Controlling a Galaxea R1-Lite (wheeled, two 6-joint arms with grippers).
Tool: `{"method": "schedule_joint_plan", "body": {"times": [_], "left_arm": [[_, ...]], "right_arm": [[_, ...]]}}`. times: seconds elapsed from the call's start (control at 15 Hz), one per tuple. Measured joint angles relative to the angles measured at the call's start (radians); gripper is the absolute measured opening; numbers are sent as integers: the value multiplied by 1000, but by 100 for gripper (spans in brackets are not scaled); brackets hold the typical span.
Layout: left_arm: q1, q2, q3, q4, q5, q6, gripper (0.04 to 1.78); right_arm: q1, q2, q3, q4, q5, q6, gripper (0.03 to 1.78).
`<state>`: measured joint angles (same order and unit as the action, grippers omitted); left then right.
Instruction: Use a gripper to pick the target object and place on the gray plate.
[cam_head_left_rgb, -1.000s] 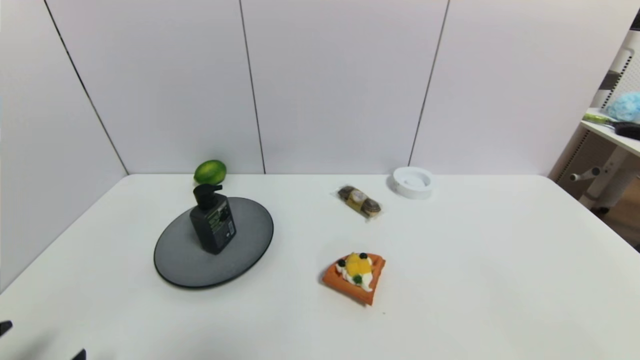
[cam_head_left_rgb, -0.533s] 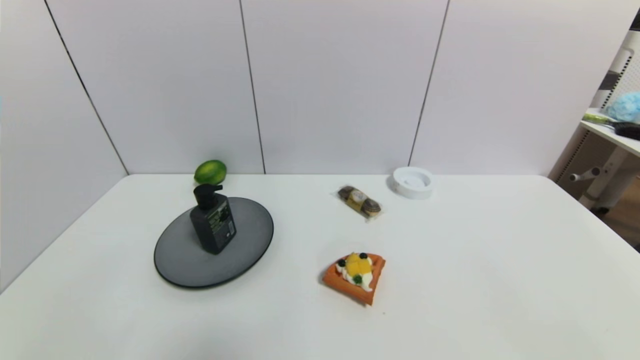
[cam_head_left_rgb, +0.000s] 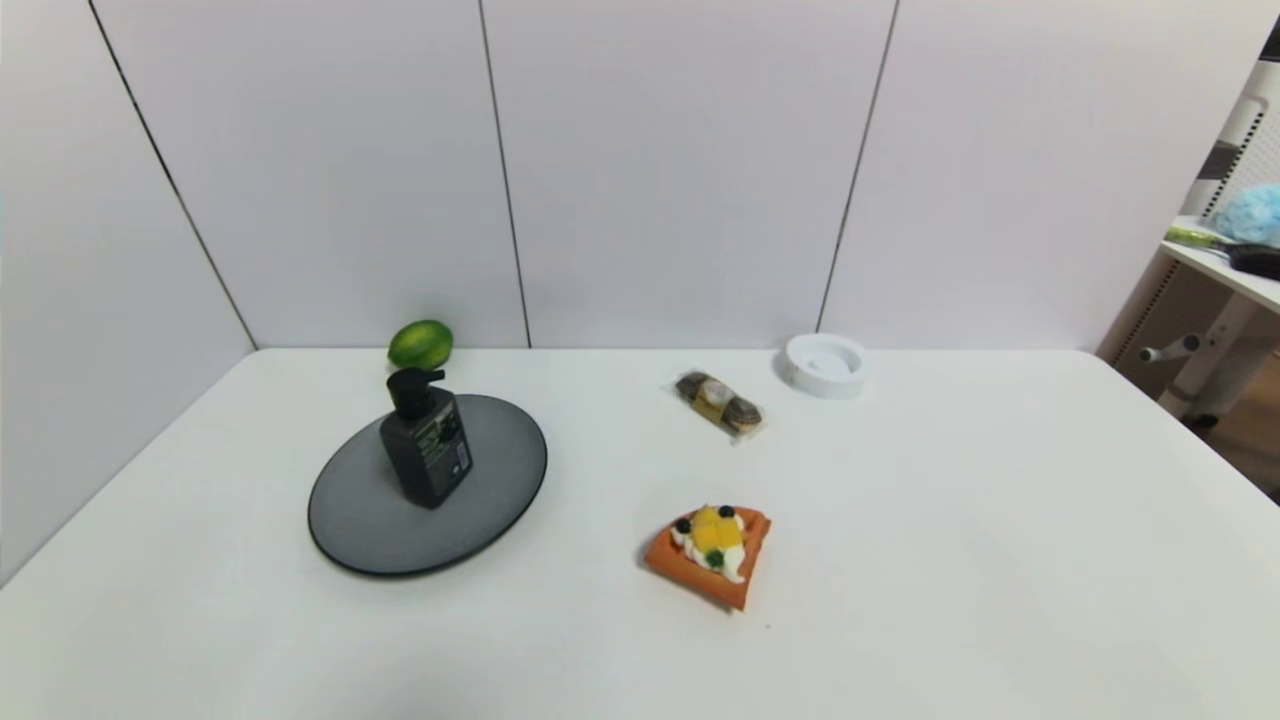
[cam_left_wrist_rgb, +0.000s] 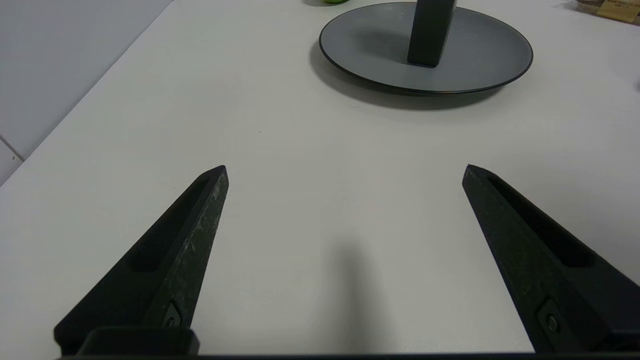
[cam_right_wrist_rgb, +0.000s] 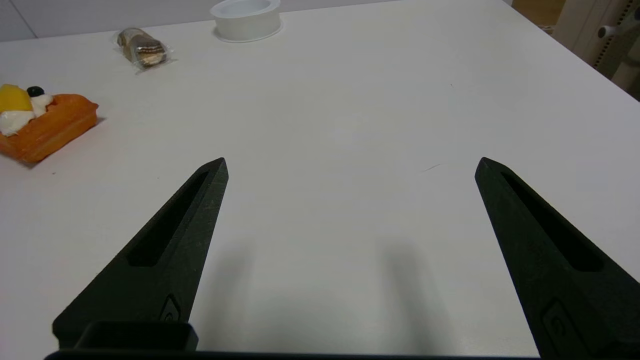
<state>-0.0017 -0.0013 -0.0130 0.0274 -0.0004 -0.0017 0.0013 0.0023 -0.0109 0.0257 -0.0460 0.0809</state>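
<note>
The dark pump bottle (cam_head_left_rgb: 425, 440) stands upright on the gray plate (cam_head_left_rgb: 500, 480) at the table's left; in the left wrist view the bottle's lower body (cam_left_wrist_rgb: 430, 32) shows on the plate (cam_left_wrist_rgb: 480, 55). Neither gripper shows in the head view. My left gripper (cam_left_wrist_rgb: 345, 167) is open and empty, low over bare table well short of the plate. My right gripper (cam_right_wrist_rgb: 350, 162) is open and empty over bare table on the right side.
A green lime (cam_head_left_rgb: 420, 343) lies behind the plate by the wall. An orange waffle slice (cam_head_left_rgb: 712, 555) lies mid-table, a wrapped snack (cam_head_left_rgb: 718, 402) and a small white round dish (cam_head_left_rgb: 825, 364) farther back. A side desk (cam_head_left_rgb: 1225, 260) stands at the right.
The black tips of the left gripper seen at the lower left corner of the head view a second ago have drawn back out of that view. The bottle and plate have not moved.
</note>
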Motion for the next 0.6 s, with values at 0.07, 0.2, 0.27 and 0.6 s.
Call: {"method": "schedule_joint_plan", "body": {"times": [0.07,0.2,0.27,0.6], "left_arm": [[0,-1,0,0,0,0,169],[0,-1,0,0,0,0,169],[0,-1,0,0,0,0,169],[0,-1,0,0,0,0,169]], "right_arm": [[0,0,0,0,0,0,171],[0,0,0,0,0,0,171],[0,0,0,0,0,0,171],[0,0,-2,11,-1,-1,171]]}}
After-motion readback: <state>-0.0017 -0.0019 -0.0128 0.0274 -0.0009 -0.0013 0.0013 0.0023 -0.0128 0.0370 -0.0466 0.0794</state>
